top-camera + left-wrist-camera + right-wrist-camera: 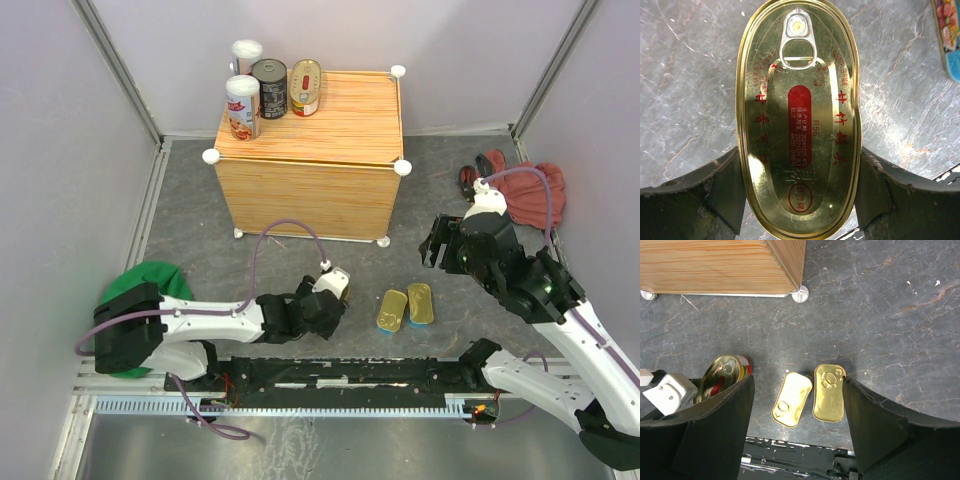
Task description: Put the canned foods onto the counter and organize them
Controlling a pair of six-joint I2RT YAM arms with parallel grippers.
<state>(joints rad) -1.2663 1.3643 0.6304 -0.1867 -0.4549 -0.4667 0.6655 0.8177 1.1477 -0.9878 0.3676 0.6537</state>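
Note:
A gold oval tin [797, 100] with red print lies between the fingers [725, 190] of my left gripper [799, 192], which press on both its long sides just over the dark floor. In the top view this gripper [335, 292] is low, in front of the counter [330, 120]. On the counter's left rear stand two tall white-lidded cans [242, 105], a dark round tin [269, 88] and another oval tin [305, 87]. Two rectangular gold tins [792, 399] [829, 392] lie side by side on the floor. My right gripper [797, 382] hangs open above them, empty.
A red cloth [530, 190] lies at the right wall behind my right arm. A green cloth [150, 280] sits by the left arm's base. The arms' mounting rail [300, 375] runs along the near edge. Grey walls close in the left, right and back.

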